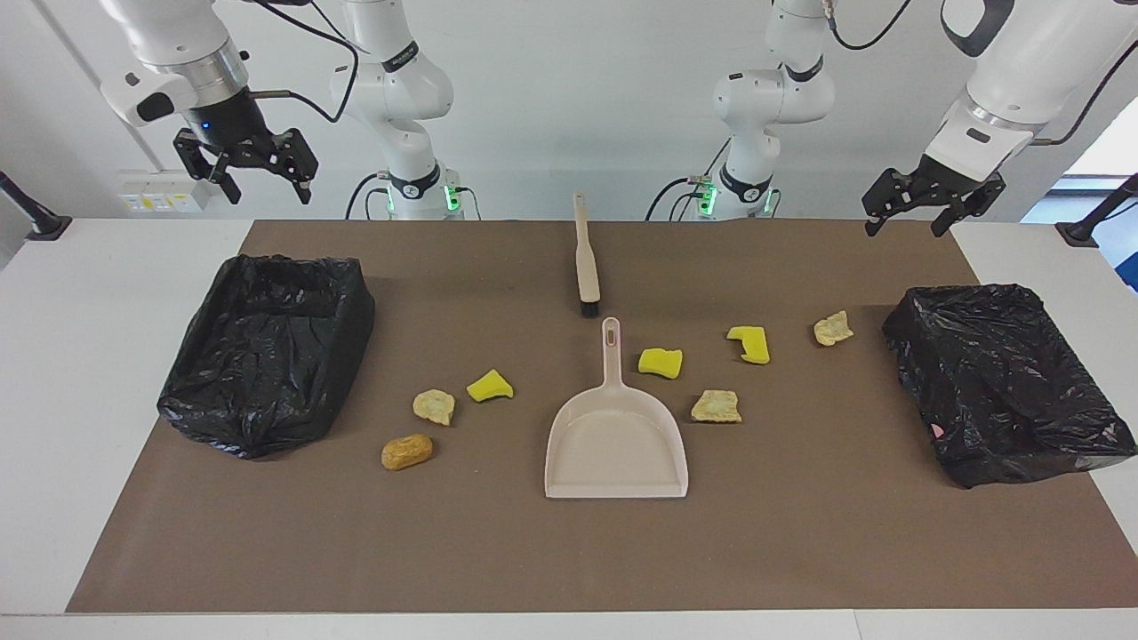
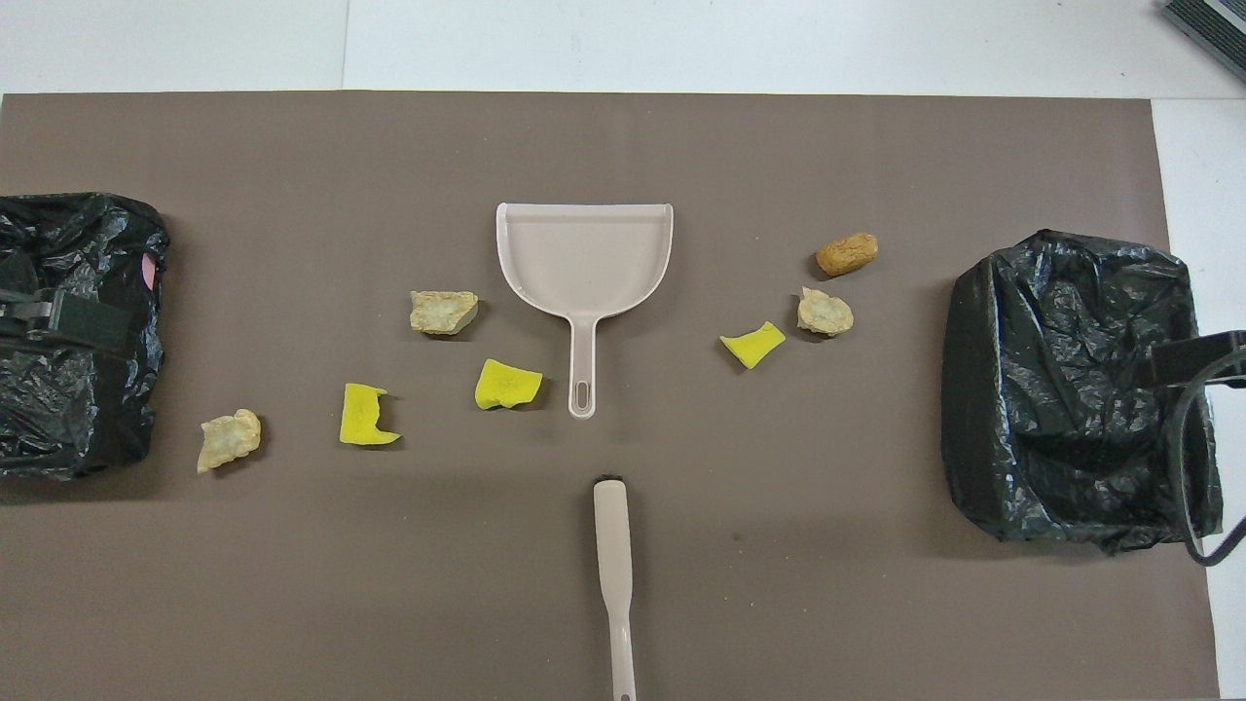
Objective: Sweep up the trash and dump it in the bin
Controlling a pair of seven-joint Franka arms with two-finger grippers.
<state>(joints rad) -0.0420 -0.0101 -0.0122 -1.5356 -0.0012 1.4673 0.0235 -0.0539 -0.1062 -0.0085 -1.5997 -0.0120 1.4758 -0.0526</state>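
Above the two bins, both grippers hang bare with fingers spread; no sweeping has begun.

Well below the right gripper (image 1: 258, 173) and left gripper (image 1: 929, 209), the trash lies loose on the brown mat (image 1: 800, 551): three lumps (image 1: 434, 406) toward the right arm's bin (image 1: 267, 356), four (image 1: 660, 362) toward the left arm's bin (image 1: 1009, 387). Between the groups lie the dustpan (image 1: 616, 444) and, nearer the robots, the brush (image 1: 586, 262), both untouched. Next likely comes grasping both handles; open mat surrounds them, though the nearest yellow chunk sits just beside the pan's handle.
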